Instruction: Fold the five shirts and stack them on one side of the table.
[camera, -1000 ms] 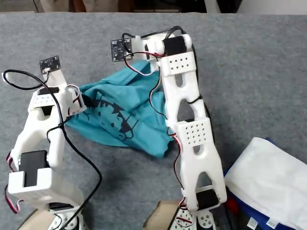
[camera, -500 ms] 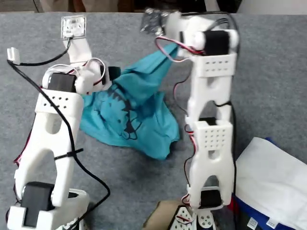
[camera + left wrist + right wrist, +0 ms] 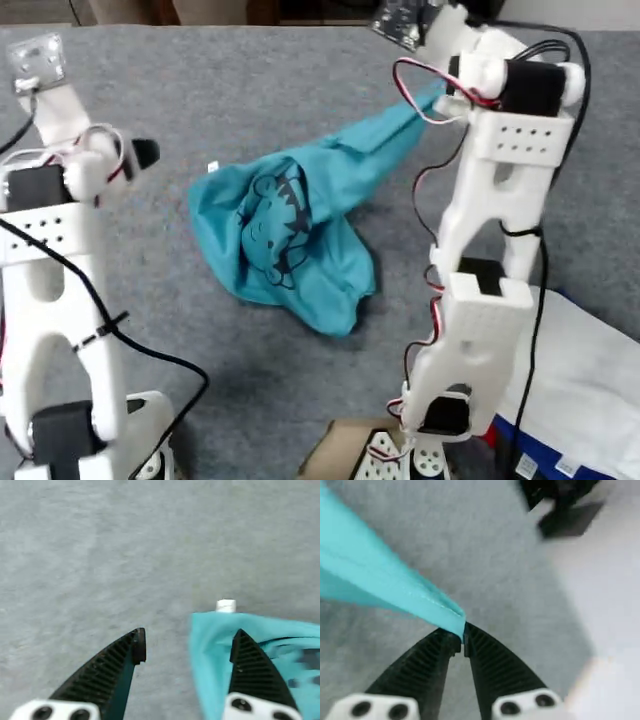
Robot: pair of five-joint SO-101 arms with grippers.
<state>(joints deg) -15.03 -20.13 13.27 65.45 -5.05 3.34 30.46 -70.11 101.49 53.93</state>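
Two grippers attend one teal shirt [image 3: 290, 235]. Your right gripper [image 3: 462, 633] is clamped on a corner of it, the cloth pinched at the very tips of its fingers and running away from them in a taut, narrowing band. That pull looks meant to draw the bunched fabric out long, so it can be laid flat for folding.

Your left gripper [image 3: 190, 635] stands wide apart and holds nothing. Bare grey table [image 3: 100, 555] lies below one finger and below most of the gap between the tips. The shirt's edge lies lower down, to the right of the other finger; they do not touch. A small white label [image 3: 226, 605] sticks out of the hem beyond that fingertip. Spread like this high above the table, to the left of the hem, the gripper could still take this edge, so both ends could be stretched.

From above, the shirt's main body lies crumpled on the table between the two arms, cartoon print up, its stretched corner rising to the right gripper on the far side. Farthest from both grippers, near the right arm's base, a white folded cloth [image 3: 590, 380] rests on something blue, probably the stacking side. The teal shirt is not yet folded.
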